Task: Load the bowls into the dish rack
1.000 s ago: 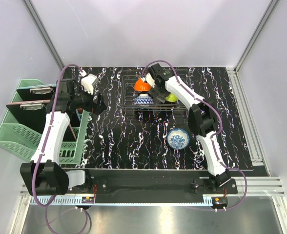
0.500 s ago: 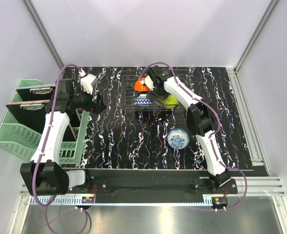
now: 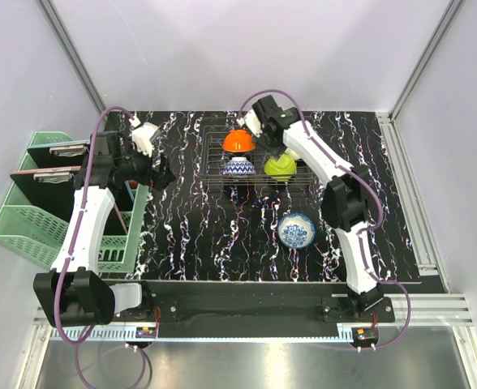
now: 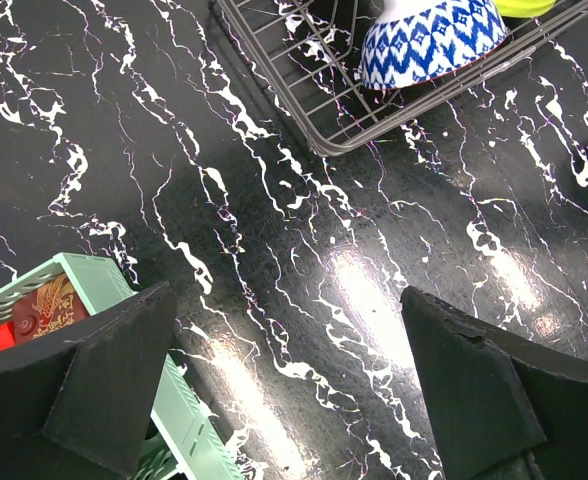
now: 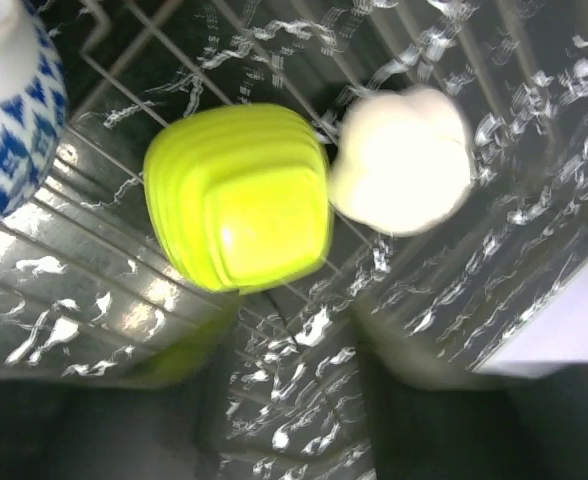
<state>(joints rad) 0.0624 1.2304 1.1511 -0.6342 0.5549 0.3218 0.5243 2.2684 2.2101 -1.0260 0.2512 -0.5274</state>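
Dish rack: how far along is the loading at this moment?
Done: the orange bowl, blue zigzag bowl, lime-green bowl and white bowl sit upside down in the dish rack. In hand: nothing; the right tool, above the rack, is closing and empty, and the left tool is open and empty. Left: one blue-patterned bowl upright on the table.

Item count, by kind.
I count five bowls. Four sit in the one dish rack (image 3: 215, 156): one orange bowl (image 3: 238, 141), one zigzag bowl (image 3: 238, 168), one lime-green bowl (image 3: 280, 167), one white bowl. One blue-patterned bowl (image 3: 297, 230) lies outside the dish rack, on its near side. One mint-green basket (image 3: 26, 232) stands well left of the dish rack.
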